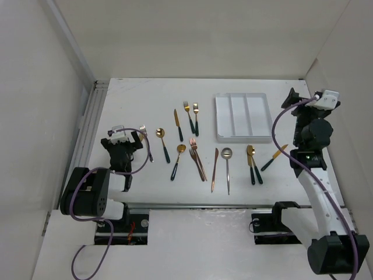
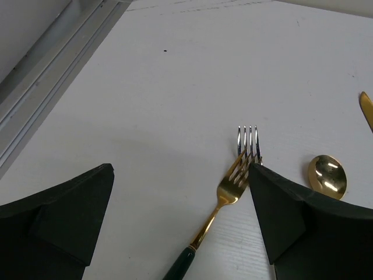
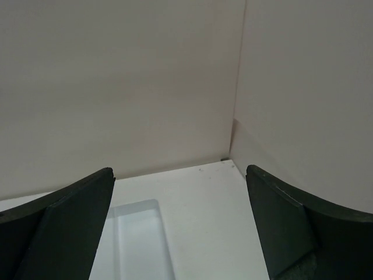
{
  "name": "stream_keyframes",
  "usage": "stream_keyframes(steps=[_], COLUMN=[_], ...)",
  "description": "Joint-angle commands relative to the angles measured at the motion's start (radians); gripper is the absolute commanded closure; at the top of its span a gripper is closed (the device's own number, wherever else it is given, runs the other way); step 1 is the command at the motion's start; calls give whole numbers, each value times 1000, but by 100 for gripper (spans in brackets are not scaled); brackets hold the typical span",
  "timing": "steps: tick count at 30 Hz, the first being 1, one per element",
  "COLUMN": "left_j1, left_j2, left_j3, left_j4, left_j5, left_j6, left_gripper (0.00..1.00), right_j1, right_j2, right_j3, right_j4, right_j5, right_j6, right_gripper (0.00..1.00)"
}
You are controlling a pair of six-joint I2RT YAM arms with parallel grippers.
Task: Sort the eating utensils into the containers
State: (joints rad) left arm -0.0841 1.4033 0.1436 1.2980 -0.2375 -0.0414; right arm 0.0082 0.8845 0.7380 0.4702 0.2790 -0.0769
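Note:
Several utensils lie in a loose row across the table. A gold fork with a dark green handle [image 2: 230, 186] lies between the fingers of my left gripper [image 2: 180, 169], close to the right finger and not gripped. That gripper [image 1: 125, 139] is open and low over the table at the left end of the row. The white three-compartment tray [image 1: 242, 116] stands empty at the back right. My right gripper [image 1: 294, 99] is open, empty and raised to the right of the tray; the right wrist view [image 3: 179, 170] shows one corner of the tray [image 3: 140, 233].
Right of the fork lie a gold spoon [image 1: 163, 143], a gold knife [image 1: 177, 123], two forks [image 1: 193, 116], copper-rose forks [image 1: 197, 158], a copper knife [image 1: 215, 169], a silver spoon [image 1: 227, 169], gold spoons [image 1: 252, 163] and a gold knife [image 1: 274, 157]. Walls close in the table; a metal rail [image 1: 93, 116] runs along the left.

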Motion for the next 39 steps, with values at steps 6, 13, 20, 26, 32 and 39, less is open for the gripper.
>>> stream_keyframes(steps=[6,13,20,26,32,39], left_j1=[-17,0,-31,-31,-31,-31], left_j2=[-24,-386,-329,-378,-388,-397], left_j3=[-21,324,631,605,596,587], left_j4=[265,-526,-1164,-1106,-1149,-1137], left_j5=[168,562,437,204,219,219], left_j6=[95,565,713,421,413,399], left_gripper=[0,0,0,0,0,0], right_j1=[10,52,-78,-112,-137,-155], right_j2=[-82,226,288,356,412,511], right_j3=[252,489,545,336,184,124], right_j4=[-135,-579,-962,-1191,-1228,-1193], right_j5=[23,461,-20,-127,-172,-139], right_j6=[-152,-295,403,791,824,810], right_gripper=[0,0,0,26,39,46])
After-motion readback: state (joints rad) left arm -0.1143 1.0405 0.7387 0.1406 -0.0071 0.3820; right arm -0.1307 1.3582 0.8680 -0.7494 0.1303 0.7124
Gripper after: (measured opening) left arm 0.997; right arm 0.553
